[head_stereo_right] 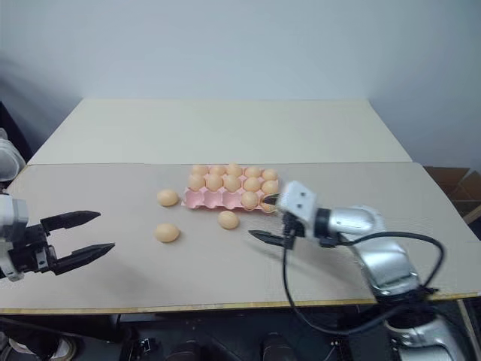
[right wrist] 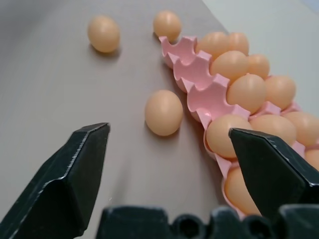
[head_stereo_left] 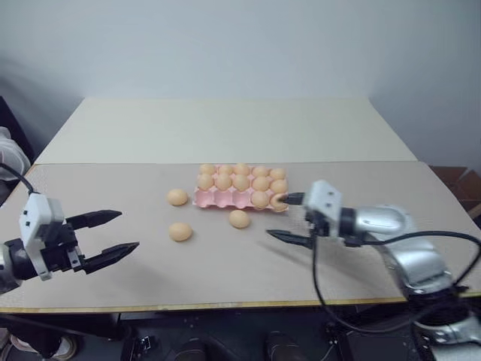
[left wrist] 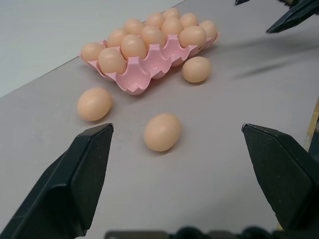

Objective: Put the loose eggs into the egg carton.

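The pink egg carton (head_stereo_left: 218, 198) sits mid-table with its two far rows full and two eggs at the right end of the near row. Three loose eggs lie on the table: one left of the carton (head_stereo_left: 177, 197), one nearer and to the left (head_stereo_left: 180, 232), one just in front of the carton (head_stereo_left: 240, 219). My right gripper (head_stereo_left: 288, 217) is open at the carton's near right corner, and the egg in front of the carton (right wrist: 163, 112) lies a little ahead of its fingers. My left gripper (head_stereo_left: 128, 230) is open at the left, pointing at the near-left egg (left wrist: 162, 132).
The tan table's front edge (head_stereo_left: 188, 307) runs close below both grippers. A second, cream table (head_stereo_left: 225, 128) adjoins behind the carton, against a plain wall. A black cable (head_stereo_left: 316, 278) loops under the right arm.
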### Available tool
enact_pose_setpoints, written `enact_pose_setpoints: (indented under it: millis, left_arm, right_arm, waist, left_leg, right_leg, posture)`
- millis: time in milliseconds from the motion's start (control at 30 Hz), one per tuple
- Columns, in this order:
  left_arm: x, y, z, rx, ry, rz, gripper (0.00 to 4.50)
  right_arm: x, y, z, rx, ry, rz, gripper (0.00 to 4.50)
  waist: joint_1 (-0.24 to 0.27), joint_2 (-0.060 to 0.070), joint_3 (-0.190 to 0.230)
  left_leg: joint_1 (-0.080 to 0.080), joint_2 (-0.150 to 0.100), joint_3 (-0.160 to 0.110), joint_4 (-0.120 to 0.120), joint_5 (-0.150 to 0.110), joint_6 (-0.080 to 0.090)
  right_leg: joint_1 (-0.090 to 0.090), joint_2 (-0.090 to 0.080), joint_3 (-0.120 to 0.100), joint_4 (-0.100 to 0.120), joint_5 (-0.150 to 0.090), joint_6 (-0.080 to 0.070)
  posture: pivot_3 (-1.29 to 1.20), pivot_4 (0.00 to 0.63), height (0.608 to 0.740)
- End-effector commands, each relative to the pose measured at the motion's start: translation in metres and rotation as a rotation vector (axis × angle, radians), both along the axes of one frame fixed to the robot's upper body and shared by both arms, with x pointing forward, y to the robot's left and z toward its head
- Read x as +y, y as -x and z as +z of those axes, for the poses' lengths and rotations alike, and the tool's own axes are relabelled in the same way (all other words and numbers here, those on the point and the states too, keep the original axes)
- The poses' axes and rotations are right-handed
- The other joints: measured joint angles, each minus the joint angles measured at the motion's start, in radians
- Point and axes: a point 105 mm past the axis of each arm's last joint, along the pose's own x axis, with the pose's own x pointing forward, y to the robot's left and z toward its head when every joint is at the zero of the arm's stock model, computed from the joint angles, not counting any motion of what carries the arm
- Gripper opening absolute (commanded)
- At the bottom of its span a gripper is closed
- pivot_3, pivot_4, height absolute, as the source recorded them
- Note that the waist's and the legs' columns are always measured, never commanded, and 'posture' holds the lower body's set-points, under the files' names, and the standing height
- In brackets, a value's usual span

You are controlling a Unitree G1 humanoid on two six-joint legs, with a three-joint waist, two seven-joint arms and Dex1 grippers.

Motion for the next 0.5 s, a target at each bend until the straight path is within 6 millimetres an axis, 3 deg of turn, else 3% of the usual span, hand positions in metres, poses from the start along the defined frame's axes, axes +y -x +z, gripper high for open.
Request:
enact_pose_setpoints:
  millis: [33, 267, 500]
  left_arm:
    - [-0.009, 0.002, 0.006, -0.031, 0.006, -0.021, 4.50]
    - [-0.010, 0.007, 0.004, -0.031, 0.009, -0.010, 4.50]
    - [-0.011, 0.010, 0.004, -0.034, 0.007, -0.001, 4.50]
  right_arm:
    - [0.025, -0.013, -0.005, -0.059, 0.046, -0.011, 4.47]
    - [0.051, -0.017, -0.024, -0.070, 0.110, 0.043, 4.47]
    - [0.059, -0.028, -0.035, -0.068, 0.135, 0.022, 4.47]
  waist:
    - [0.001, 0.000, 0.000]
    - [0.003, 0.000, 0.000]
    - [-0.001, 0.000, 0.000]
  left_leg:
    - [-0.001, 0.000, 0.000, 0.000, 0.000, 0.000]
    - [-0.001, 0.000, 0.000, 0.000, 0.000, 0.000]
    - [0.001, 0.000, 0.000, 0.000, 0.000, 0.000]
  right_leg:
    - [0.000, 0.000, 0.000, 0.000, 0.000, 0.000]
    - [0.000, 0.000, -0.001, -0.001, 0.000, 0.000]
    - [0.000, 0.000, -0.001, 0.002, 0.000, 0.000]
  posture:
    - [0.00, 0.150, 0.740]
    - [0.00, 0.150, 0.740]
    - [0.00, 0.150, 0.740]
